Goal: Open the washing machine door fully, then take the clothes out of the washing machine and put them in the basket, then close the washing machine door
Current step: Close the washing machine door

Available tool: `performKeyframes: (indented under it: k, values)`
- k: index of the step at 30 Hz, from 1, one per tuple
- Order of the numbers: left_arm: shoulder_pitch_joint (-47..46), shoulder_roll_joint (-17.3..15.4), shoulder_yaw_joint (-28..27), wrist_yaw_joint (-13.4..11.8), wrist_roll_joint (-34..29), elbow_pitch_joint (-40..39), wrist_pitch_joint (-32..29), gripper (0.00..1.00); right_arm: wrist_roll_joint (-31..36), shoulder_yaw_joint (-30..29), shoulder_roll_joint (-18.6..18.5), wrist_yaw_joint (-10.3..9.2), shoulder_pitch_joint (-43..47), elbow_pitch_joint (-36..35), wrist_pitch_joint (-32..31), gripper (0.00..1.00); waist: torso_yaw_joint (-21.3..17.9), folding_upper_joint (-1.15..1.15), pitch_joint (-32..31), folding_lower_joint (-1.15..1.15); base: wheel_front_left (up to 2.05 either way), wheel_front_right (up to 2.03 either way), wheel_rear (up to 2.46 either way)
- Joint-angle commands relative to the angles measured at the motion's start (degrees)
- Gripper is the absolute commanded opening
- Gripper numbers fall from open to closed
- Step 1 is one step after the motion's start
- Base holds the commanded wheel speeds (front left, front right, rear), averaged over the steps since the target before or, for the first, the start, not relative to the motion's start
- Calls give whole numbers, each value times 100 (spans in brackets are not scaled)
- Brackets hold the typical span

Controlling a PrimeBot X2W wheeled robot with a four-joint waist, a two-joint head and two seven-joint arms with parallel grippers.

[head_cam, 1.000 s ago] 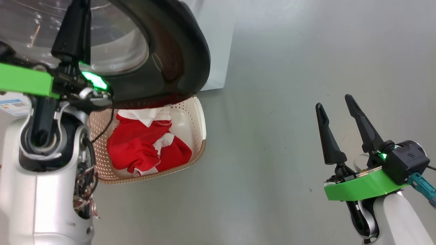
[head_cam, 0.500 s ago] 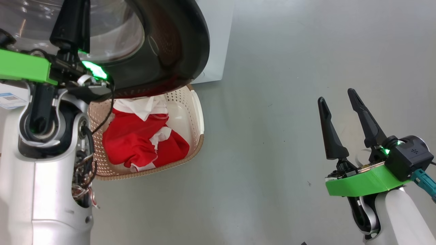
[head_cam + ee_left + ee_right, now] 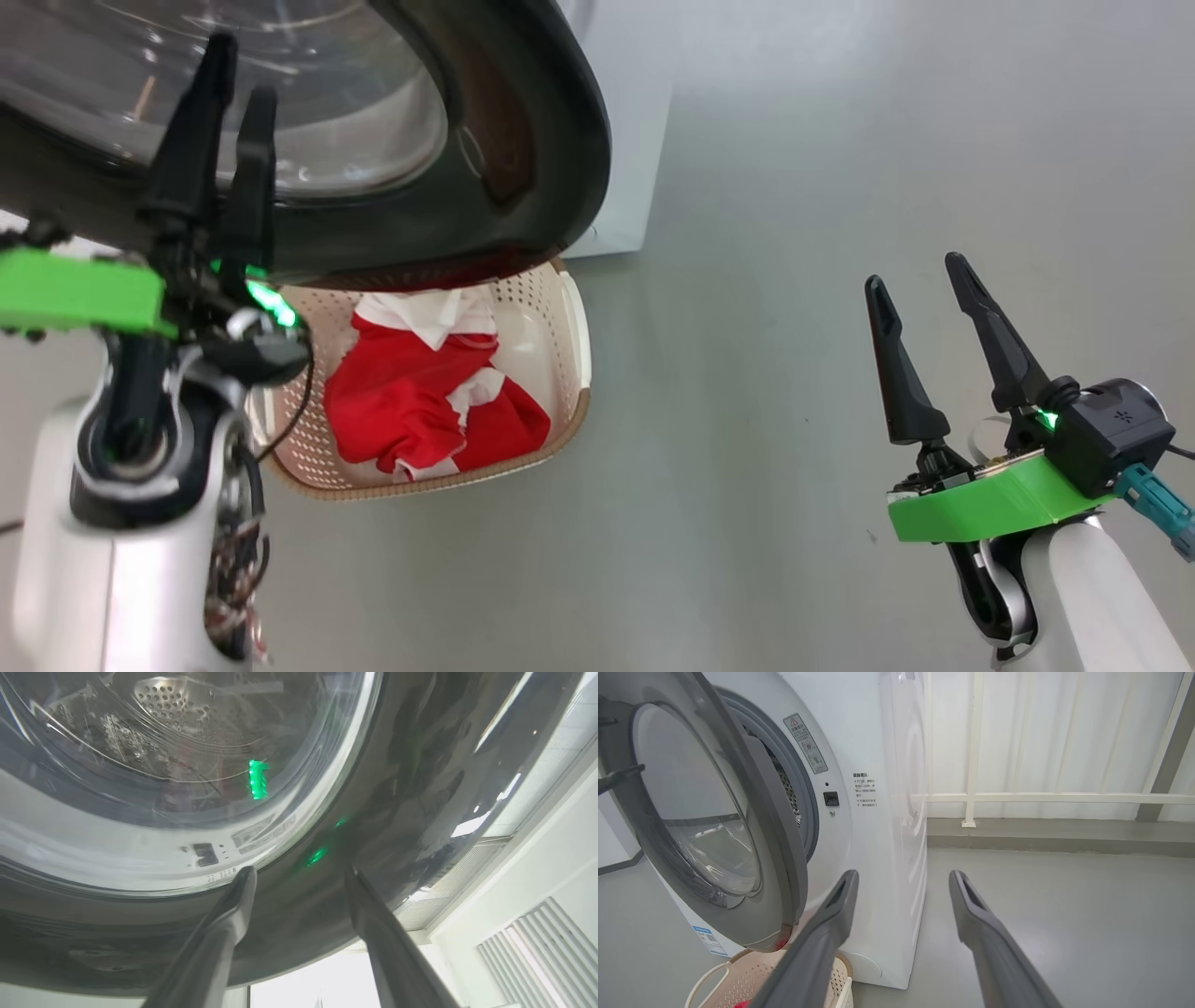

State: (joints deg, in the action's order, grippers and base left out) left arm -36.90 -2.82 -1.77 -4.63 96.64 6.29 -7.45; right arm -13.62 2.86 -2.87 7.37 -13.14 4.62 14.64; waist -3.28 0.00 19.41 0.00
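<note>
The left gripper (image 3: 241,70) is holding its slim dark jaws spread and empty near the glossy black rim of the washing machine door (image 3: 532,140), whose bulging clear glass is showing the perforated steel drum (image 3: 177,700). Beneath it, the crumpled red-and-white clothes (image 3: 411,411) are lying in the oval, hole-dotted cream basket (image 3: 571,327) on the smooth grey floor (image 3: 794,233). The right gripper (image 3: 913,273) is hovering well apart, jaws wide, gripping nothing.

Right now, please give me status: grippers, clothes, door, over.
Left gripper open at the washing machine door rim; right gripper open, empty. Red clothes in basket. Door part open, overhanging basket.
</note>
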Motion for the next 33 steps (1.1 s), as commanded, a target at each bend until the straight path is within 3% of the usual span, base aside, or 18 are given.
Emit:
performKeyframes:
  k: [1, 8, 15, 24, 33]
  values:
    - [204, -208, -97, 94, -123, -270, 18, 100, 17, 152, 0, 12, 11, -116, 36, 100, 95, 0, -146, 0, 0, 0, 0]
    - [1060, -361, -55, 264, -513, -904, 143, 100, 56, 188, 0, 12, 59, -79, 36, 100, 175, 0, -448, 0, 0, 0, 0]
    - [2172, -730, 160, 700, -2022, -1430, 877, 100, 124, 179, 0, 12, 228, -51, 36, 100, 238, 0, -780, 0, 0, 0, 0]
    - [3006, -980, 417, 785, -3792, -1424, 1857, 100, 173, 33, 0, 12, 523, -33, 36, 100, 394, 0, -1145, 0, 0, 0, 0]
    - [3366, -1179, 486, 808, -5358, -1260, 2209, 100, 172, -36, 0, 12, 656, -39, 36, 100, 441, 0, -1368, 0, 0, 0, 0]
